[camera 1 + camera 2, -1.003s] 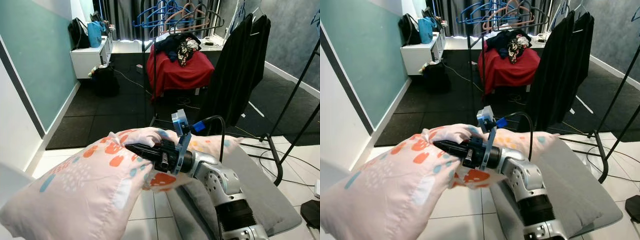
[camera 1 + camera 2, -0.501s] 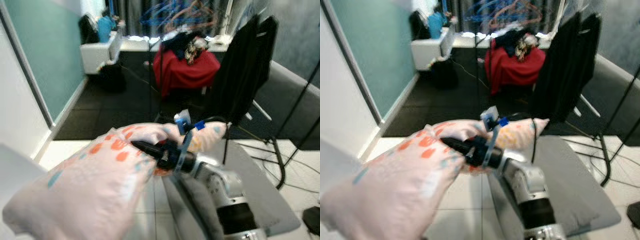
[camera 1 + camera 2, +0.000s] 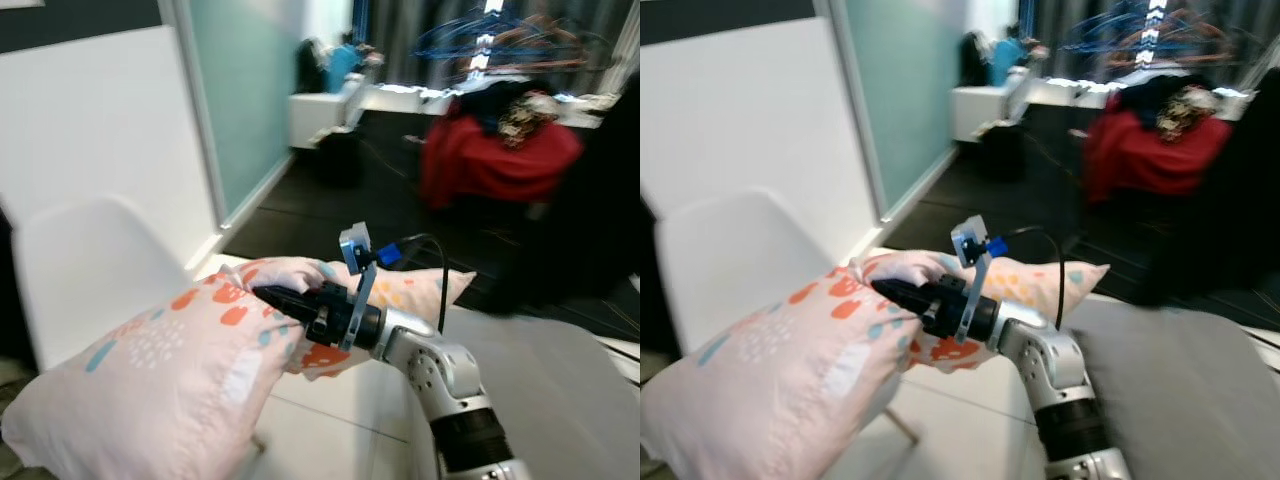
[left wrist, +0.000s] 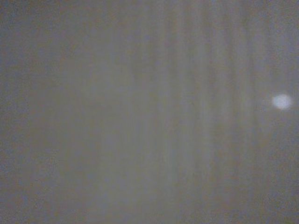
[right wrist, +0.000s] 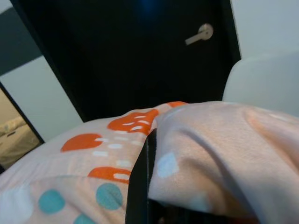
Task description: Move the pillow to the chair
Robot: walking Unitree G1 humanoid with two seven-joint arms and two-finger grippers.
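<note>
A pink pillow [image 5: 196,158] with orange and teal spots bulged close to the lens, its fabric folded over one black finger [image 5: 139,186] of the right claw. Behind stood a dark door [image 5: 131,56] with a metal handle [image 5: 200,33] and a white chair's edge [image 5: 266,79].

Soft pale-pink fabric pillow [image 3: 170,370] with orange and teal blotches is held aloft, bunched where the right gripper [image 3: 272,299] pinches it. White moulded plastic chair [image 3: 85,270] stands just behind it, upright.
</note>
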